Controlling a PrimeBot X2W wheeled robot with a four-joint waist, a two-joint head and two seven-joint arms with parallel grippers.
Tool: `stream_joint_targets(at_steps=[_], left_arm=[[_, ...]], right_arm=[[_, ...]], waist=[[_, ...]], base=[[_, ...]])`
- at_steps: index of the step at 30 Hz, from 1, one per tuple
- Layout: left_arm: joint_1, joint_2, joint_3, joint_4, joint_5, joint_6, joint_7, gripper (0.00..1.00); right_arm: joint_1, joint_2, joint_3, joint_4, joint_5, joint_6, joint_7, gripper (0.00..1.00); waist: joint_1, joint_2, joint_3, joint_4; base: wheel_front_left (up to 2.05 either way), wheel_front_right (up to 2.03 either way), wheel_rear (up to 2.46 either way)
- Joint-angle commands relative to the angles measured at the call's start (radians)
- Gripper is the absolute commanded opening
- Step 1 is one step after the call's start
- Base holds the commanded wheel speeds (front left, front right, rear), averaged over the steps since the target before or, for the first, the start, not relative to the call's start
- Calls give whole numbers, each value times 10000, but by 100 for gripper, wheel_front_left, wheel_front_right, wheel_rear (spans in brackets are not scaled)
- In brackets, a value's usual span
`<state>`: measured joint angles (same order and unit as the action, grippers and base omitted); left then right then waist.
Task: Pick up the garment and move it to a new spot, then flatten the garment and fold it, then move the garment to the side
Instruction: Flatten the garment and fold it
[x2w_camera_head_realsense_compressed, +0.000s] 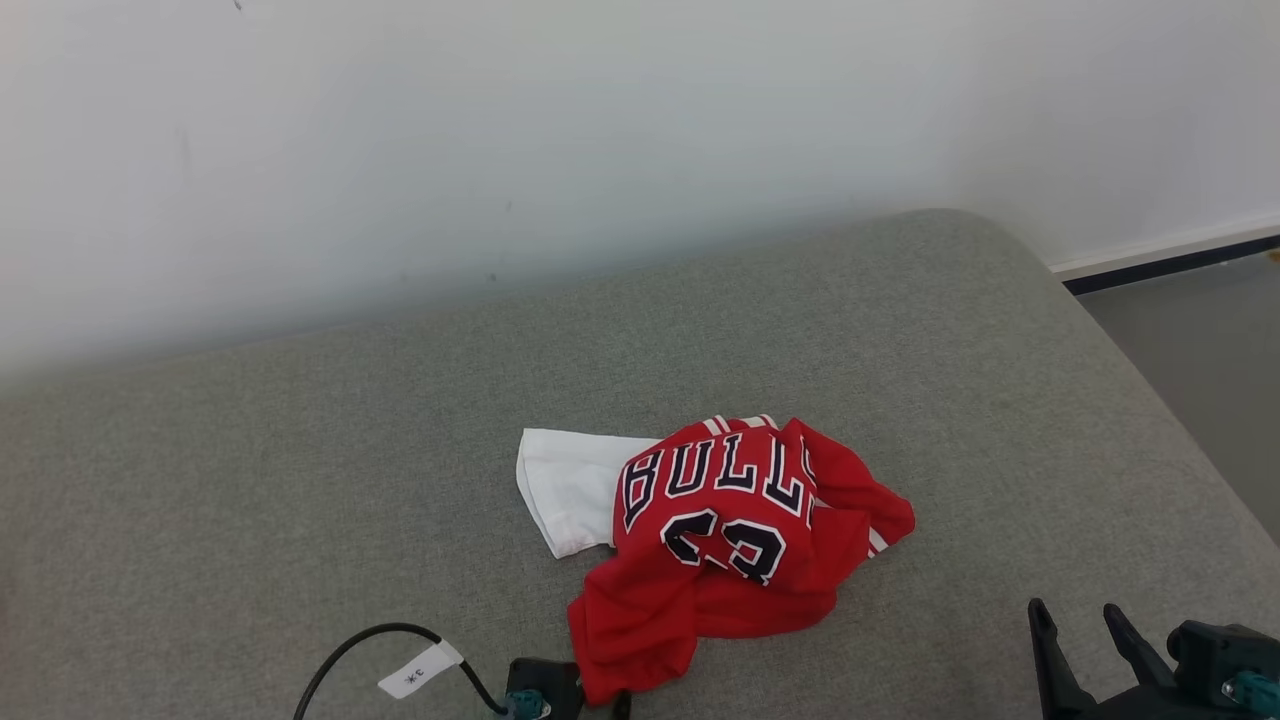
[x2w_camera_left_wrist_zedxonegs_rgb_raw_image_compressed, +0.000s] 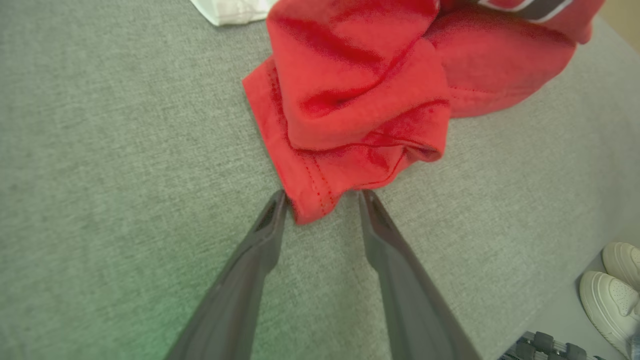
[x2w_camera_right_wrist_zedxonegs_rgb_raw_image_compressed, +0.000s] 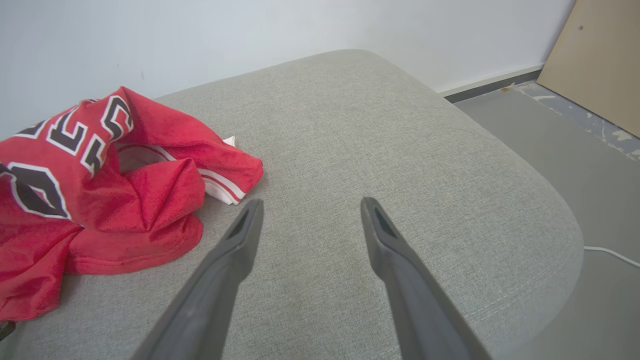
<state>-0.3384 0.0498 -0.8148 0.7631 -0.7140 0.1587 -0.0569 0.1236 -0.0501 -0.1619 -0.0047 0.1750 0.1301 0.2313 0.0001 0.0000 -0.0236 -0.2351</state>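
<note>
The garment (x2w_camera_head_realsense_compressed: 740, 530), a red basketball jersey with dark letters and numbers edged in white, lay crumpled in a heap on the grey cushion (x2w_camera_head_realsense_compressed: 300, 480). It was in the near half of the cushion, about midway between the cushion's left and right sides. A white piece of cloth (x2w_camera_head_realsense_compressed: 570, 485) came out from under the heap toward the cushion's left side. Whether it belonged to the same garment, I could not tell.

The left gripper (x2w_camera_left_wrist_zedxonegs_rgb_raw_image_compressed: 322, 195) was low over the cushion's near edge, with its two dark fingers spread wide. The corner of the red hem lay between the fingertips (x2w_camera_left_wrist_zedxonegs_rgb_raw_image_compressed: 270, 220), and both tips were at the edge of the fabric. The hem was not pinched and rested on the cushion. A black cable (x2w_camera_head_realsense_compressed: 390, 628) with a white label (x2w_camera_head_realsense_compressed: 420, 668) curved above the cushion's near edge beside this arm.

The right gripper (x2w_camera_right_wrist_zedxonegs_rgb_raw_image_compressed: 307, 205) hovered above the near right part of the cushion. Its jaws were fully apart and it held nothing.

Beyond the cushion's far edge stood a pale wall (x2w_camera_head_realsense_compressed: 500, 150). Past the cushion's rounded right corner there was grey floor (x2w_camera_right_wrist_zedxonegs_rgb_raw_image_compressed: 550, 130). Below the cushion's near edge a pair of white shoes (x2w_camera_left_wrist_zedxonegs_rgb_raw_image_compressed: 612, 295) stood on the floor.
</note>
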Motion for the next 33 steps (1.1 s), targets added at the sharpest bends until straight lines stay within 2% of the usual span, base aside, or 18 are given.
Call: stream_joint_targets(at_steps=[1,2,4,5,9,12,15,17,21,27,33], left_arm=[[-137,13,-79,73,-87,67,-118,40],[-188,13,-131,124,-153,76,-191,18],[-305,13,-223,217,-300,139,-355,24],[-618,16,-292,364,-710,49,-737,0],[-1140,8,354,-6,-1102,110,-1726,0],[-1745,61,959,-661,-932,217,-2026,0],[-2359,207,1609,-1873,-481,328,-2085,0],[-2976,318,2079,-3284,197,401,-2076,0],[-3903,286,2142,-3797,460,364,-2080,0],[-4732,433,2130,-4264,898,555,-2003,0],[-4973,1185,2291,-4997,1396,1443,-1344,0]], right_arm=[[100,-4,-20,-63,51,13,26,100],[116,-4,-27,-85,74,13,41,100],[136,-4,-4,-113,111,13,90,100],[178,-4,20,-143,186,11,115,100],[208,-4,-33,-172,149,11,109,100],[245,-3,-56,-169,134,11,121,100],[296,-4,-39,-127,182,13,107,100],[310,-6,22,-50,247,13,65,100],[246,-7,147,48,277,11,31,100],[231,-6,152,153,271,11,-38,100],[320,-4,30,204,207,11,-89,100]], waist=[[-1,0,23,-4],[-1,0,30,3],[-1,0,36,29],[-1,0,11,135],[-1,0,-92,325],[-1,0,-202,500],[-1,0,-331,686],[-1,0,-474,864],[-1,0,-599,874],[-1,0,-718,701],[-1,0,-701,479]], base=[[0,0,0],[0,0,0],[0,0,0],[0,0,0],[0,0,0],[0,0,0],[0,0,0],[0,0,0],[0,0,0],[0,0,0],[0,0,0]])
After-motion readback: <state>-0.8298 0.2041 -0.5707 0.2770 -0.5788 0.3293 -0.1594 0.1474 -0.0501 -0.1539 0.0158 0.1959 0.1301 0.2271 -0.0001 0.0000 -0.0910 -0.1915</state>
